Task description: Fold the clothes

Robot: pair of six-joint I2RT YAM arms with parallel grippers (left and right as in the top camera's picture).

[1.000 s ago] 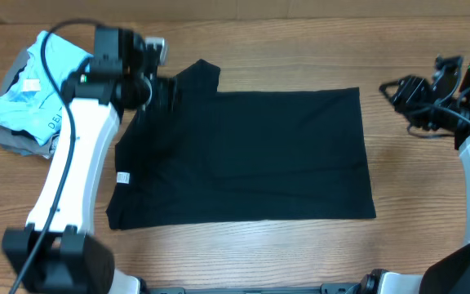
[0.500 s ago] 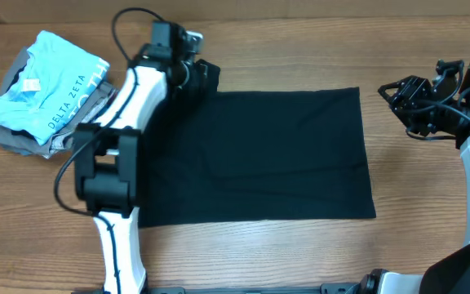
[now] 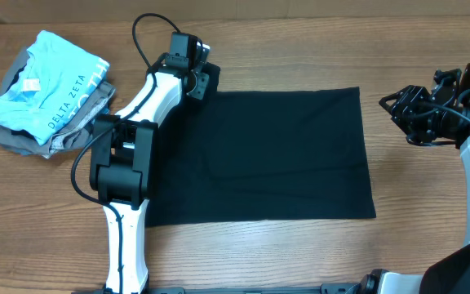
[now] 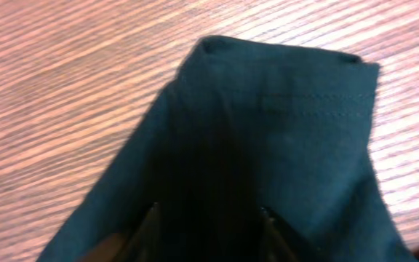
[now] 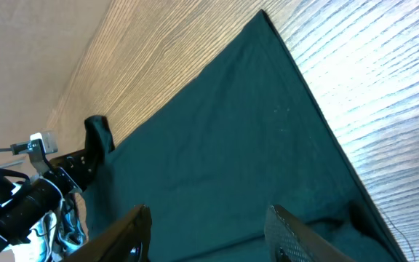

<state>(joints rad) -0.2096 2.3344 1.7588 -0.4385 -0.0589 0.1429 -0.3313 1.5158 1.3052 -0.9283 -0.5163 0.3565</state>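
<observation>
Wooden table bears black T-shirt and blue garment reading "DELTA ZETA".

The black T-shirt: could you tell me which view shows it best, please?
The overhead view: the black T-shirt lies spread out, nearly whole. The left wrist view shows only its sleeve; the right wrist view shows a slanted part.

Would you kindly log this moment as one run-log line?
black T-shirt: spread flat on table | left claw: open, astride sleeve | right claw: open, clear of T-shirt
</observation>
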